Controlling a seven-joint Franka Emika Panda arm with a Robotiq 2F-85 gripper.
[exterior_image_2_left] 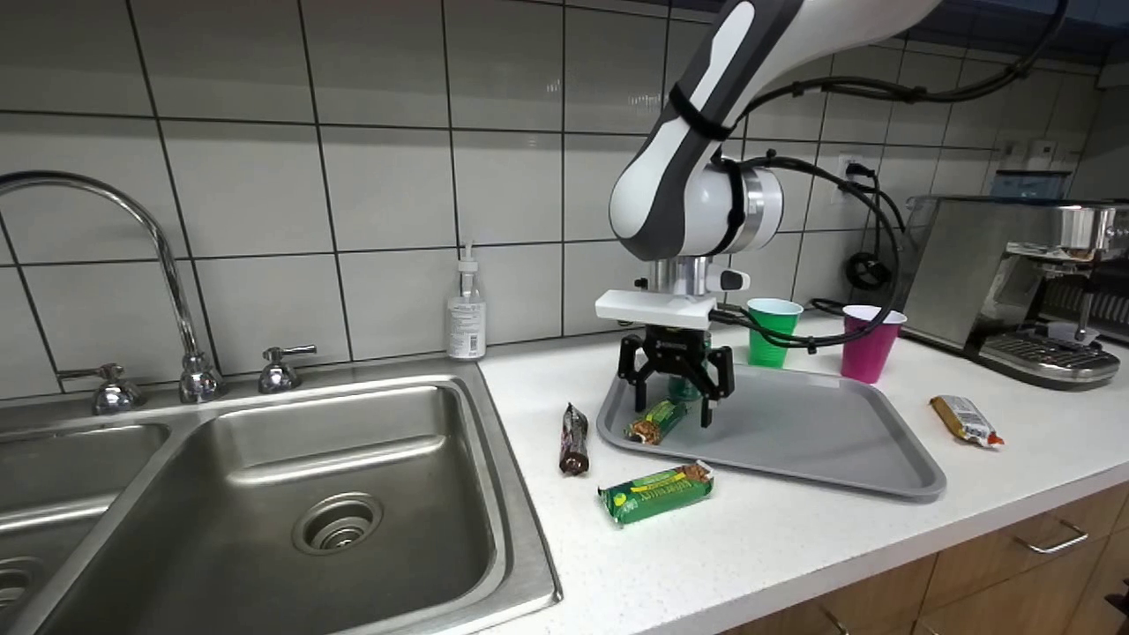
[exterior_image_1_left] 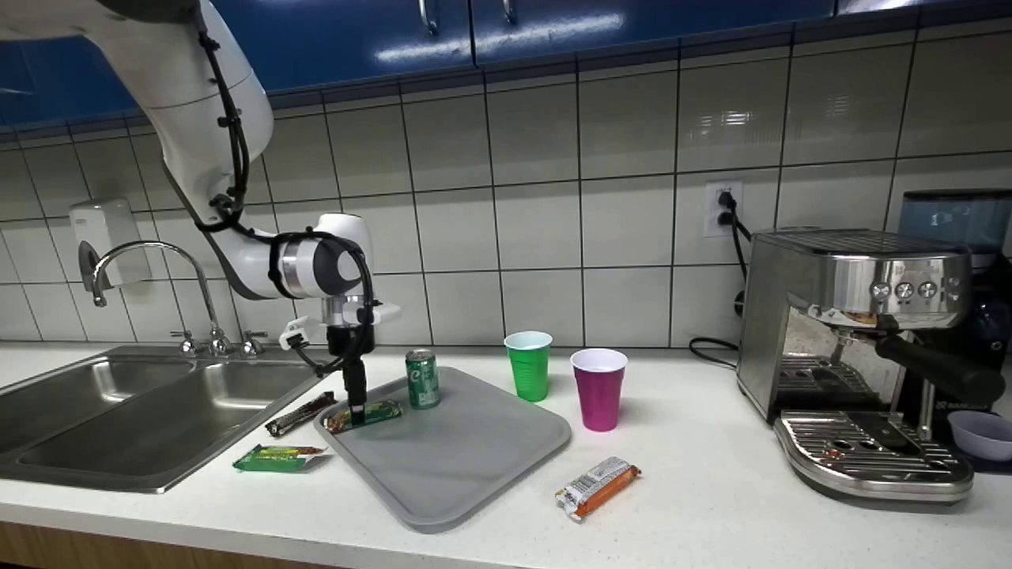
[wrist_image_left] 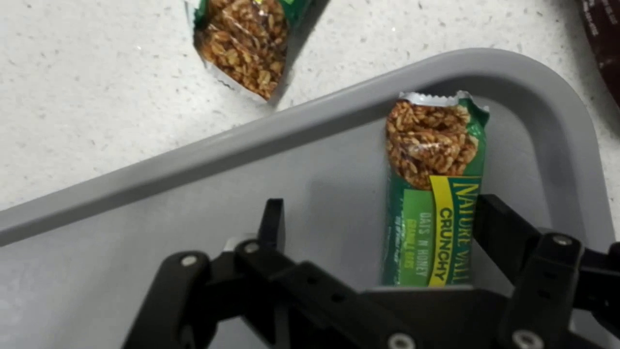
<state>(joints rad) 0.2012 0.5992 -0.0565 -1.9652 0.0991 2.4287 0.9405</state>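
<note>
- A black robotic gripper (exterior_image_2_left: 673,411) reaches down with its jaws spread wide over a green-wrapped granola bar (wrist_image_left: 432,218), labeled "Crunchy" and "Oats N Honey," that lies in the corner of a gray tray (exterior_image_2_left: 811,432) beside a steel sink (exterior_image_2_left: 520,520).
- Seen from the wrist, the bar rests ungripped between the parted jaws, hard by one and well apart from the other; whether the nearer jaw touches the wrapper cannot be told.
- A green can (exterior_image_1_left: 423,381) stands upright on the same tray, just past the bar's end.
- On the white counter (exterior_image_1_left: 711,474) between tray and sink lie another green-wrapped bar (exterior_image_2_left: 657,494) and a dark brown wrapped bar (exterior_image_2_left: 573,441).
- Behind the tray, a green cup (exterior_image_1_left: 530,370) and a magenta cup (exterior_image_1_left: 598,395) stand upright near each other, before a tiled wall (exterior_image_1_left: 538,229).
- Across the tray from the sink, an orange-and-white wrapped bar (exterior_image_1_left: 598,487) lies on the counter, with an espresso machine (exterior_image_1_left: 854,276) farther along.
- A clear pump bottle (exterior_image_2_left: 467,326) stands behind the sink in an exterior view, and a curved faucet (exterior_image_2_left: 173,287) rises at its back edge.
</note>
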